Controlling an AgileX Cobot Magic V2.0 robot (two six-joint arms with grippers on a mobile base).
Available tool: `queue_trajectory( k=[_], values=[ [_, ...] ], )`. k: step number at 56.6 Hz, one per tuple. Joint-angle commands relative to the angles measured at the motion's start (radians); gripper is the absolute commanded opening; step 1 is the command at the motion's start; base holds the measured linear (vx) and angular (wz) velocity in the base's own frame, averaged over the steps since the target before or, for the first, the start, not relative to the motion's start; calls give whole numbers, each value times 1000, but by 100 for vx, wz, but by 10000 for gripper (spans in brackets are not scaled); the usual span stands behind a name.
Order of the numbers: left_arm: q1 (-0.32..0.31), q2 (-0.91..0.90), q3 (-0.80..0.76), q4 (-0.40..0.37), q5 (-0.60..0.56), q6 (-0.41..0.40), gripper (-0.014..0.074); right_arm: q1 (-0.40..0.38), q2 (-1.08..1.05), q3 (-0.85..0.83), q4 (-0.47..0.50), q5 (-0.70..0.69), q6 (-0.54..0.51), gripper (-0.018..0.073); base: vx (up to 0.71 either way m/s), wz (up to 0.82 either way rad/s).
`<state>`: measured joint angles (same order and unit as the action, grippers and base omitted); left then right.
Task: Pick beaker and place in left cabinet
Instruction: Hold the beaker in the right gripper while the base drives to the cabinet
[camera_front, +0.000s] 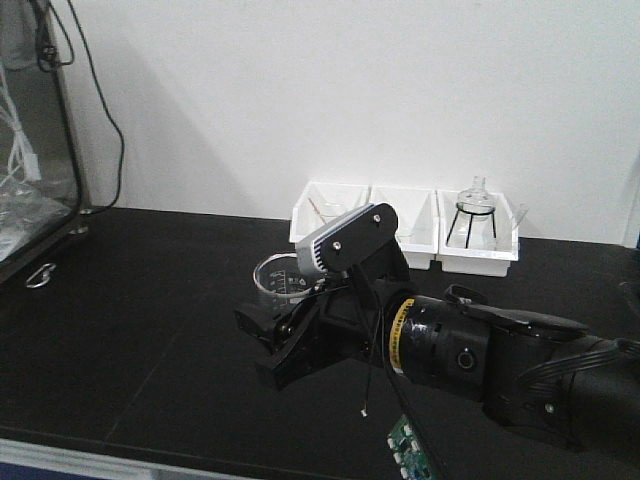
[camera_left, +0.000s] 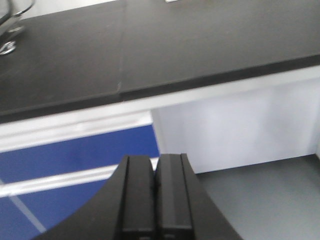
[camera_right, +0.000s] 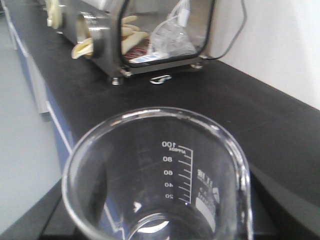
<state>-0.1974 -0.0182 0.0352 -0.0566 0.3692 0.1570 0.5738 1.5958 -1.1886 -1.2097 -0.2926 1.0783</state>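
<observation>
The beaker (camera_right: 160, 175), clear glass with graduation marks up to 100, fills the right wrist view. In the front view the beaker (camera_front: 279, 276) is held upright above the table, its lower part hidden by my right gripper (camera_front: 272, 342). That gripper is shut on it, with a dark finger (camera_right: 285, 200) against each side. The left cabinet (camera_front: 45, 170), with its framed glass door, is at the far left of the table. In the right wrist view the left cabinet (camera_right: 150, 35) lies beyond the beaker. My left gripper (camera_left: 156, 161) is shut on nothing, out past the table's front edge (camera_left: 200, 82).
Three white bins (camera_front: 400, 225) line the back wall, and the right one holds a round flask on a black tripod (camera_front: 475, 212). A metal ring (camera_front: 40, 275) lies by the cabinet. A black cable (camera_front: 112, 120) hangs down the wall. A green circuit board (camera_front: 405, 452) pokes up at the front edge.
</observation>
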Motion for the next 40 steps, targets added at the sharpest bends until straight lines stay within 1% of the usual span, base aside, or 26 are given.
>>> queue_trajectory(
  k=[1, 15, 40],
  values=[
    [-6, -10, -19, -5, -82, -1, -6, -6, -45, -33, 17, -30, 0, 100, -24, 34],
    [-6, -10, -19, -5, -82, -1, -6, -6, -45, -33, 17, -30, 0, 100, -19, 46],
    [-6, -10, -19, -5, -82, -1, -6, -6, -45, -33, 17, -33, 0, 100, -14, 68]
  ],
)
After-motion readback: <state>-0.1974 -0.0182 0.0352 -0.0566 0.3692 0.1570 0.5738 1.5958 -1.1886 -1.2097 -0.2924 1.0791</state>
